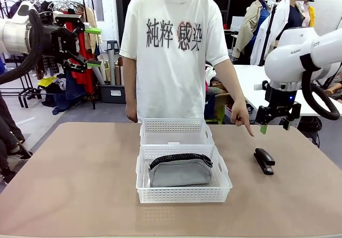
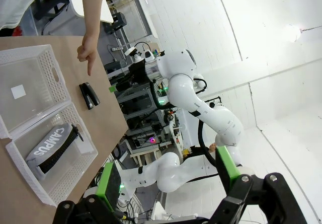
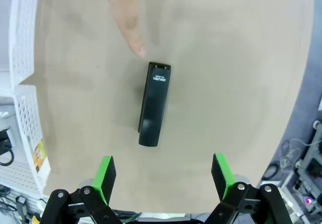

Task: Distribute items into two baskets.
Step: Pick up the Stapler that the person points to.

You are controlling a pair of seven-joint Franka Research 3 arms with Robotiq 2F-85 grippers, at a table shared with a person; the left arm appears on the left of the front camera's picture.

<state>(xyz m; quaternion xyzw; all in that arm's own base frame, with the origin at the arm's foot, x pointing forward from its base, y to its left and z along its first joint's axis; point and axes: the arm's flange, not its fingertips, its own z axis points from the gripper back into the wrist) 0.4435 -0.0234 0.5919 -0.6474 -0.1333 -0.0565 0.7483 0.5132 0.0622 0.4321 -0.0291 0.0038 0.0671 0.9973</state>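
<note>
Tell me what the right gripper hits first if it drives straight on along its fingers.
Most likely the black stapler, lying on the table roughly centred ahead of the open right gripper; if it runs slightly off, bare table beside it.

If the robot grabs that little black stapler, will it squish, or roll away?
Probably neither. The stapler looks like a hard, blocky bar, so it should stay stiff, not squish. It lies flat on the table with straight sides, so it likely slides rather than rolls. Its top looks smooth, so it might slip a little when squeezed.
</note>
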